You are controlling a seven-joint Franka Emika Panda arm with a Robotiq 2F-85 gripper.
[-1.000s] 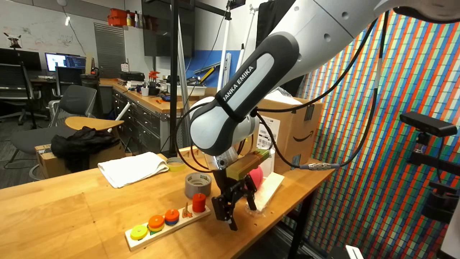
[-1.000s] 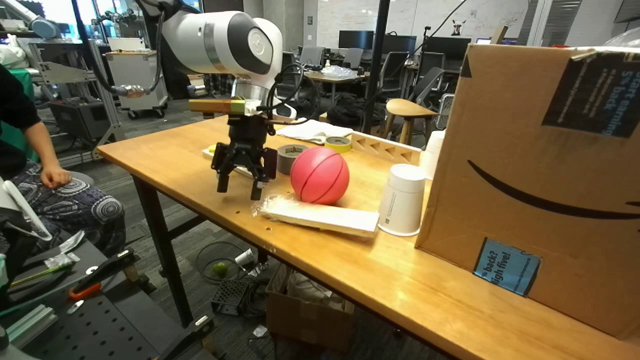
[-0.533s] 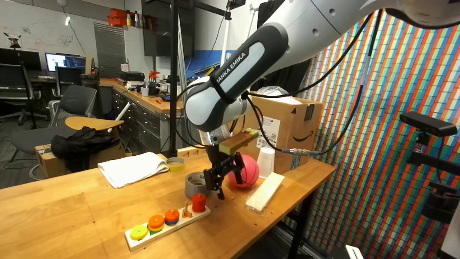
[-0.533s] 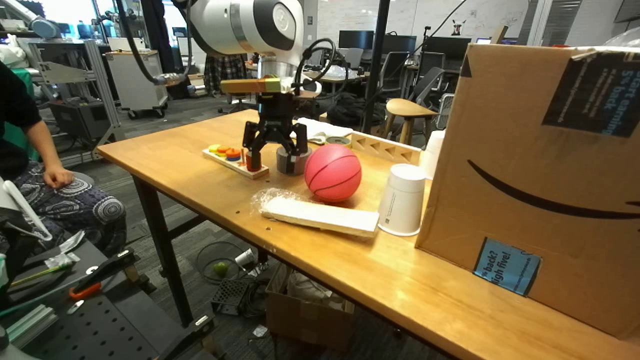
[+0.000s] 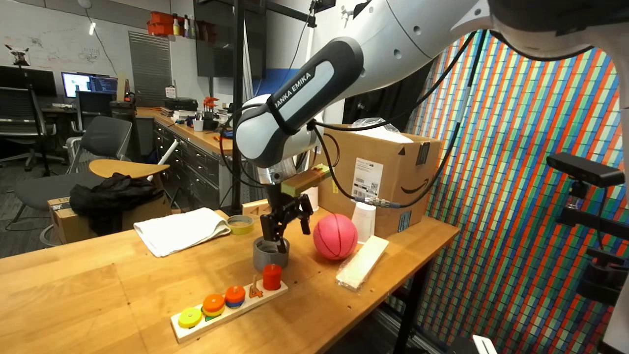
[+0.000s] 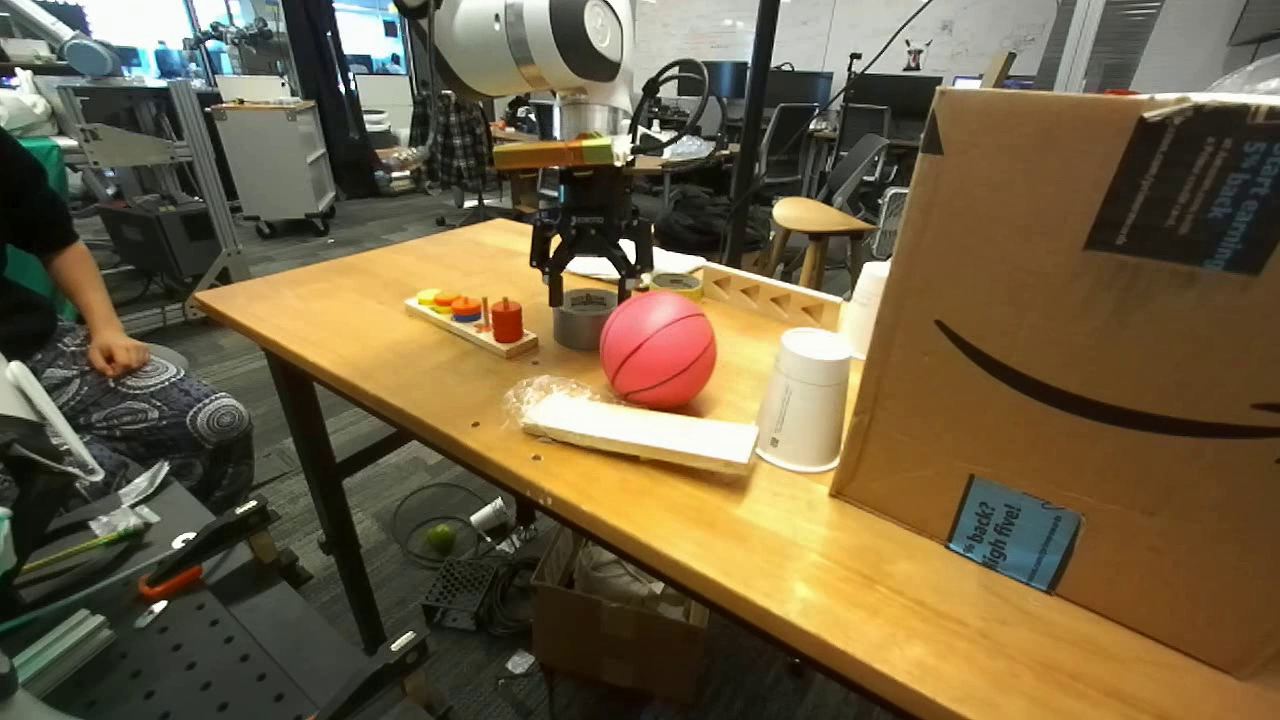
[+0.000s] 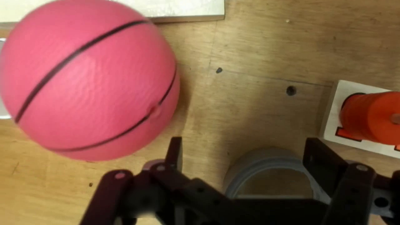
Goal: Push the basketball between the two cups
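Basketball [image 6: 658,349] rests on the worktop [image 6: 820,550], short of the gap between nearer cup [image 6: 803,405] and farther cup [image 6: 866,305], toward the long edge where a pale, partly plastic-wrapped board [image 6: 640,432] lies. Whether it touches the board: cannot tell. Nearer cup stands mouth-down past the board's end, beside a carton [image 6: 1060,340]; farther cup, part hidden by that carton, is toward the opposite long edge. Pincer [image 6: 590,298] holds nothing, fingers [image 7: 174,153] well apart, above a grey tape roll [image 6: 580,330]; contact with the tape roll unclear. Wrist view shows bare wood between pincer and basketball.

Risks, as I judge: wrist view shows white, probably the nearer cup, directly behind the basketball, so a push parallel to the edge likely knocks that cup; the line needs to bear toward the opposite edge. A round thing struck off-centre by one spread finger may roll aside, into board or cup. Dropping lower here could snag the tape roll.

Against a second ago: pincer is over the tape roll, not out by the board-side edge; basketball lies slightly closer to the cups, seams turned. Against half a second ago, the basketball sits a touch nearer the board.
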